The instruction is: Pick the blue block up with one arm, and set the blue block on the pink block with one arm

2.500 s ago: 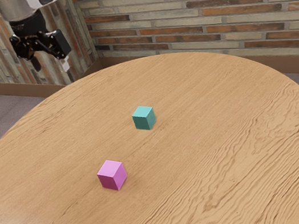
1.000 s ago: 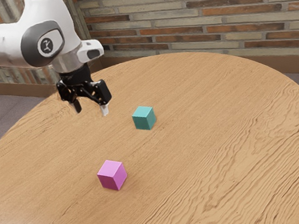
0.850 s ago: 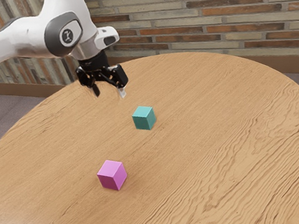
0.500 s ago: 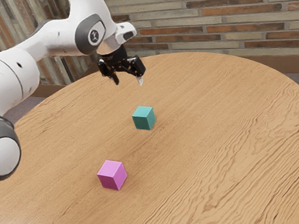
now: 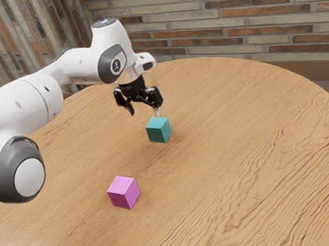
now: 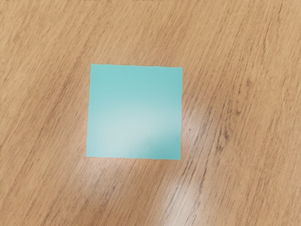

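Gripper hangs just above the blue block, jaws apart and empty; block looks rigid, probably light; pinch its flat opposite sides squarely.

The round wooden table bears the blue block and the pink block, lying apart.
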`<state>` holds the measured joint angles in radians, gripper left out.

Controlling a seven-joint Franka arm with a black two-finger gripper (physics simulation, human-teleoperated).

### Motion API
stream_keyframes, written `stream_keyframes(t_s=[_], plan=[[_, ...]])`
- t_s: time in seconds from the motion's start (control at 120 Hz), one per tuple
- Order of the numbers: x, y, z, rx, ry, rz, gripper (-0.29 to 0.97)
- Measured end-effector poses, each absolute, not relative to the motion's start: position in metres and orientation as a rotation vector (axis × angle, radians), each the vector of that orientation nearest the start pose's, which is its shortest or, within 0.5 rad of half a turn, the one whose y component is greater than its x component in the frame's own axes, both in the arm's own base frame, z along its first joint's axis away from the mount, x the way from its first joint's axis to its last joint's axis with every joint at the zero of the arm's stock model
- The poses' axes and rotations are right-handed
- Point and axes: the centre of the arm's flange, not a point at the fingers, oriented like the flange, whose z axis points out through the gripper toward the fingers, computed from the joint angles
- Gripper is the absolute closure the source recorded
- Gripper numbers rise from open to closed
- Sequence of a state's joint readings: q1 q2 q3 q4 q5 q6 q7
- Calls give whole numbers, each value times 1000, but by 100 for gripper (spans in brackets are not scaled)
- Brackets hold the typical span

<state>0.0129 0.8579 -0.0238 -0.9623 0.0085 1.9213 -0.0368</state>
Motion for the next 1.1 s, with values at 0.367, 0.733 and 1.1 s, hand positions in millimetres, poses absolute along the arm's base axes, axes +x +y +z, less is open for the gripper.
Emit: stream_keyframes(t_s=[0.367, 0.733, 1.1], plan=[[800, 2, 330, -3148, -6, -203, 0], [809, 8, 313, -3144, 10, -256, 0], [811, 6, 295, -3156, 27, -252, 0]])
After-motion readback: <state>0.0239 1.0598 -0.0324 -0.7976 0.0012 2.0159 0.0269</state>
